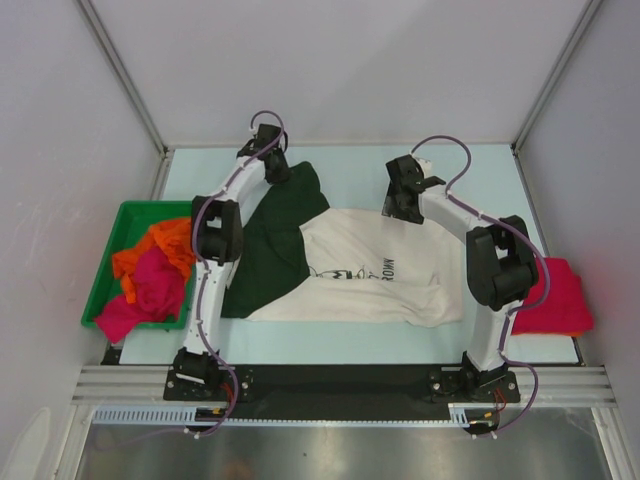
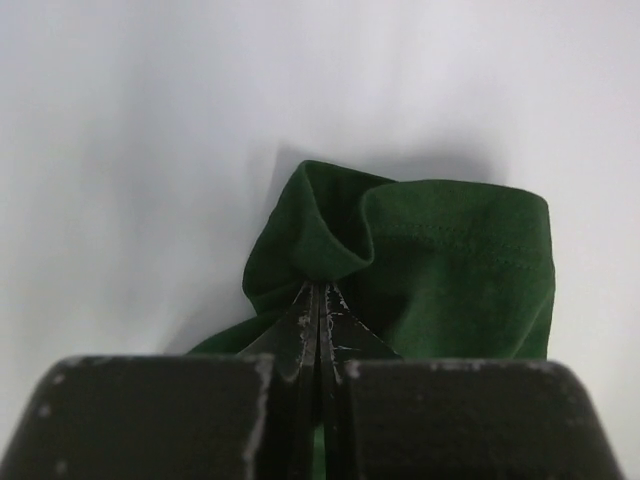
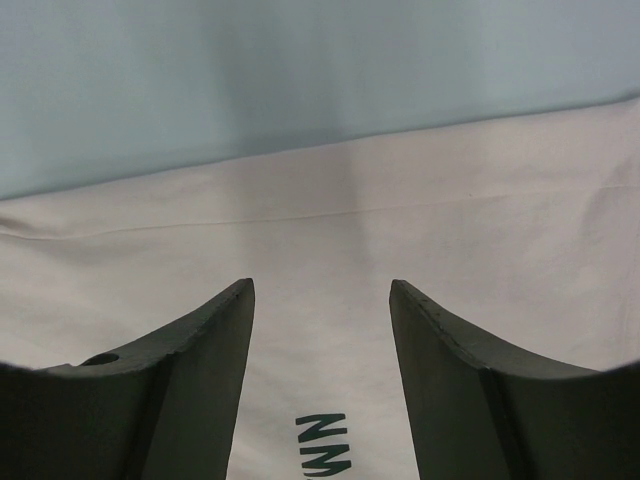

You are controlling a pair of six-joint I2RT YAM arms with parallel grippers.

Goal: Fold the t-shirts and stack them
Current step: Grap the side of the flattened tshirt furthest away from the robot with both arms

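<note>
A cream t-shirt [image 1: 370,275] with dark green sleeves and a black print lies spread in the middle of the table. My left gripper [image 1: 277,170] is shut on its dark green sleeve [image 2: 450,270] at the far left, pinching a bunched fold between the fingertips [image 2: 318,300]. My right gripper [image 1: 398,208] is open and empty just above the cream cloth [image 3: 330,230] near its far edge; dark green letters [image 3: 322,445] show between its fingers. A crimson t-shirt [image 1: 555,296] lies folded at the right. Orange [image 1: 150,250] and magenta-pink [image 1: 150,295] t-shirts lie crumpled at the left.
A green plastic bin [image 1: 108,270] at the left holds the orange and pink shirts. The table is pale blue [image 1: 350,160] with white walls around it. A black strip runs along the near edge between the arm bases.
</note>
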